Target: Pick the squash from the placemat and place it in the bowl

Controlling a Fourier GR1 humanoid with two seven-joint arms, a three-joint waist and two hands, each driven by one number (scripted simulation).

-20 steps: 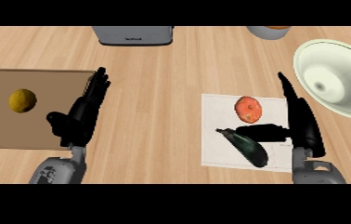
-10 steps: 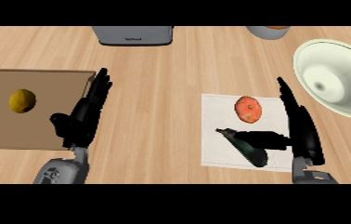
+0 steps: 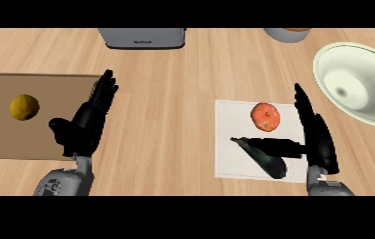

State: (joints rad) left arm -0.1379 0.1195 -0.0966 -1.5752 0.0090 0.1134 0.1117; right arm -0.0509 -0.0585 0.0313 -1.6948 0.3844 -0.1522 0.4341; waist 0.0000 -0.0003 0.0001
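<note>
A white placemat [image 3: 234,129] lies right of centre. On it sit a round orange squash [image 3: 266,116] and, nearer me, a dark elongated vegetable [image 3: 265,158]. My right hand [image 3: 316,131] stands edge-on along the mat's right side with its fingers straight. Its thumb reaches left over the dark vegetable, and it holds nothing. The squash is just left of the fingertips and untouched. A pale green bowl [image 3: 327,77] is at the right edge, beyond the mat. At the left, my left hand [image 3: 84,124] rests open with its fingers pointing up.
A brown cutting board [image 3: 44,134] at the left carries a yellow lemon [image 3: 24,107]. A grey appliance [image 3: 141,37] stands at the back centre. A grey cup with something orange [image 3: 288,33] is at the back right. Bare wood separates board and mat.
My right hand has shifted slightly left, toward the dark vegetable, and its thumb still lies over it. The left hand has barely moved.
</note>
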